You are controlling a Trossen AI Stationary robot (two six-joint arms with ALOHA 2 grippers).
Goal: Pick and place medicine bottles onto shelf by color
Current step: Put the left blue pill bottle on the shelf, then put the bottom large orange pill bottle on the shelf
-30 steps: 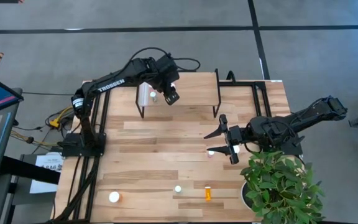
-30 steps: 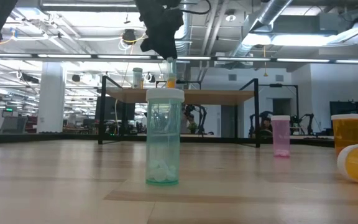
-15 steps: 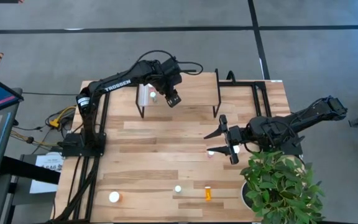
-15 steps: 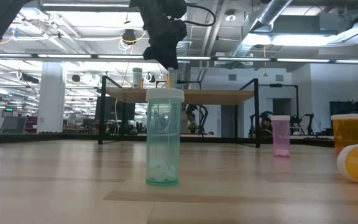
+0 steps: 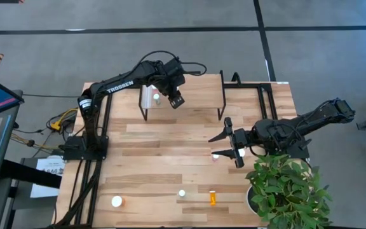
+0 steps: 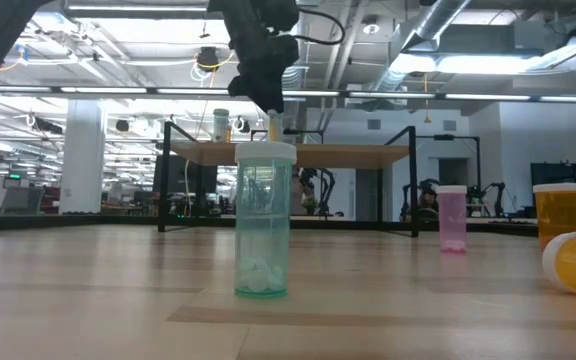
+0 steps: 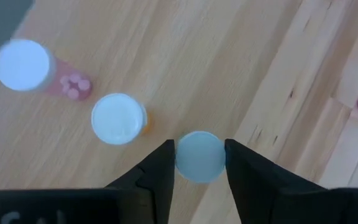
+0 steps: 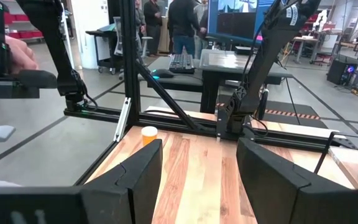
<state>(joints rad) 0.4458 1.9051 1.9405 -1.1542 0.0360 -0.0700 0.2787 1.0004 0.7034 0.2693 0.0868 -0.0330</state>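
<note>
Since a second ago the left arm is reaching a little farther over the shelf (image 5: 183,95), its elbow raised, while the right arm is sitting unchanged. Nearest the low camera, a pale green bottle (image 6: 264,220) is standing upright on the counter (image 5: 170,152), with a pink bottle (image 6: 452,217) and two orange bottles (image 6: 562,212) off to one side, one of them lying down. Farther back, the right end effector (image 5: 232,143) is waiting with its fingers spread wide and empty, just beside a bottle (image 5: 215,156) at mid-counter. Farthest, the left end effector (image 7: 197,163) is pointing down over the shelf, its fingers starting to open around the white cap of a bottle (image 7: 199,155), apparently orange in the low view; whether it is touching the shelf top I cannot tell. Two more capped bottles (image 7: 118,118) are already standing on the shelf beside it, one pinkish and one orange. This looks like the placing step: next the fingers should be opening wider and lifting straight up, without knocking the neighbouring orange bottle.
</note>
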